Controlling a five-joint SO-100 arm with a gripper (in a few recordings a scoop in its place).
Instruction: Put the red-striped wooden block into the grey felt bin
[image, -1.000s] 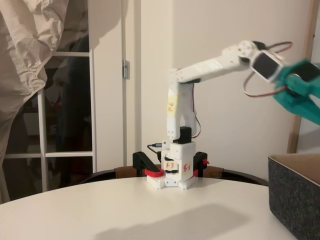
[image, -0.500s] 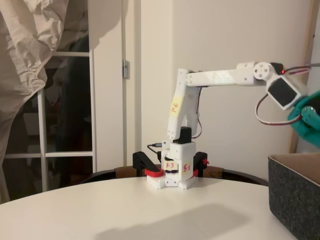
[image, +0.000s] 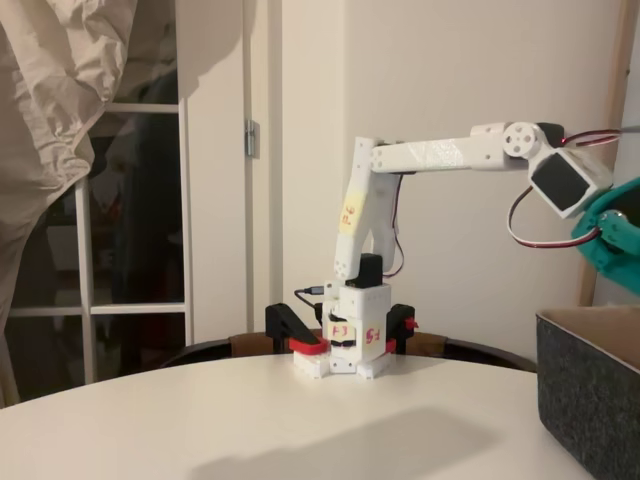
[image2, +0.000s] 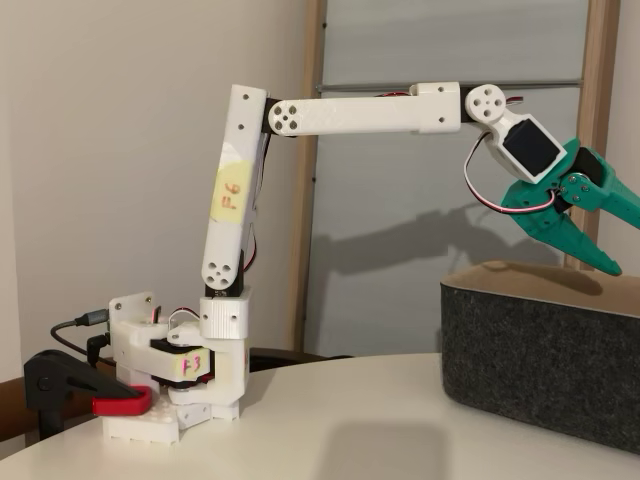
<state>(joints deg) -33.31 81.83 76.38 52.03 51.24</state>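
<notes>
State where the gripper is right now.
In a fixed view the teal gripper hangs at the right, just above the grey bin's rim, at the end of the outstretched white arm.

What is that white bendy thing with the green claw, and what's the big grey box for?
It is a small robot arm, clamped to a round white table. Both pictures come from cameras standing still beside the table, each on a different side. The green claw is its tool, which pinches things to carry them. Here it hangs open above the grey felt bin, a soft box for dropping things into. I see nothing between its fingers. Its far end is cut off in one picture, and the bin's inside is hidden.
</notes>
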